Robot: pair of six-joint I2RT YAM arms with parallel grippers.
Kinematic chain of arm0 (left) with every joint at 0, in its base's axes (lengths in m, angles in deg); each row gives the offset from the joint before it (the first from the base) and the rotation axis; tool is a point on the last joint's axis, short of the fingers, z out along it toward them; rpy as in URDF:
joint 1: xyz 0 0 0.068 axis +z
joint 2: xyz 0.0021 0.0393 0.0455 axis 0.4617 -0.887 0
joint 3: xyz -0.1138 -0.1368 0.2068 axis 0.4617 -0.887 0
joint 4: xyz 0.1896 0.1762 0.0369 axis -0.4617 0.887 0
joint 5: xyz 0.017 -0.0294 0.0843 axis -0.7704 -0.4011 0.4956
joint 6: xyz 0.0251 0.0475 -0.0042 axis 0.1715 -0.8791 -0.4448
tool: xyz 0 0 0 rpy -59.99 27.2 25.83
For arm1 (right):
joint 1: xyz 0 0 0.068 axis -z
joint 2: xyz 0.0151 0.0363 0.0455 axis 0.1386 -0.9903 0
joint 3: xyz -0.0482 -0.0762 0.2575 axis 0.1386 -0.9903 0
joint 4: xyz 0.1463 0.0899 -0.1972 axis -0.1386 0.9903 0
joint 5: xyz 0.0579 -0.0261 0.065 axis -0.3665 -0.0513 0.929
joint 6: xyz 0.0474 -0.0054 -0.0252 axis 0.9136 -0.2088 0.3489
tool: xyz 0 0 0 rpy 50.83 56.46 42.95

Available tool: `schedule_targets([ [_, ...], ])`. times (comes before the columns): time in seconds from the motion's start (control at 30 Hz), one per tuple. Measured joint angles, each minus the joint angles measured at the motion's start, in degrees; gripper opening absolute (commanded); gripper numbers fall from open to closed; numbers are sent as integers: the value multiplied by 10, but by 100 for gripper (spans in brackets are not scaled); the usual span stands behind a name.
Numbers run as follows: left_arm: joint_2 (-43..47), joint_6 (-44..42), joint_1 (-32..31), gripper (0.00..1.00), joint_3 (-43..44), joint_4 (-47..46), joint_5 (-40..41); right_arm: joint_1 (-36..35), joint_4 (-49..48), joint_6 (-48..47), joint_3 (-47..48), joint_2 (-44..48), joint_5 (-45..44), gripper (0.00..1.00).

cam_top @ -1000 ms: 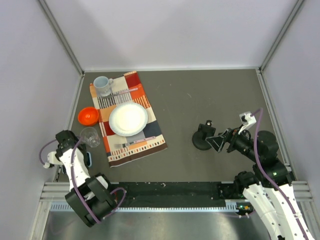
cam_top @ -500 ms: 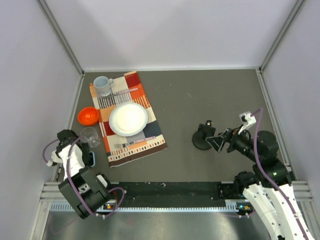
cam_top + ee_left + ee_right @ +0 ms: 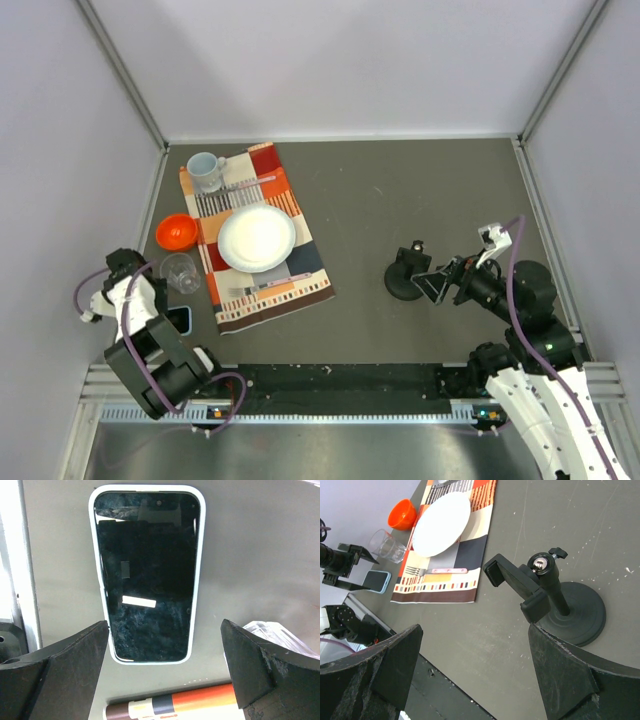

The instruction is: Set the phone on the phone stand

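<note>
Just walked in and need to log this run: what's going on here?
The left tool hangs open over the phone, which lies flat, screen up, near the table's left edge. Nothing grips it yet. The right tool is open, facing the stand, which stands empty on the right side.

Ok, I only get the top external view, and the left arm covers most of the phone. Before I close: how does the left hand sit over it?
Observer: In the left wrist view the left hand is open, its fingers either side of the near end of the phone.
Operator: Face up?
Observer: Yes, black screen up, lying flat on the table.
Operator: And the stand's clip?
Observer: The right wrist view shows the phone stand with its clip empty, tilted on a ball joint.
</note>
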Motion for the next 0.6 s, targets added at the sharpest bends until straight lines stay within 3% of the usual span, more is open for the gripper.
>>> schedule_targets([
  [0.6, -86, -7, 38, 98, 17, 0, 12, 0, 0, 0, 0, 0, 0, 88],
])
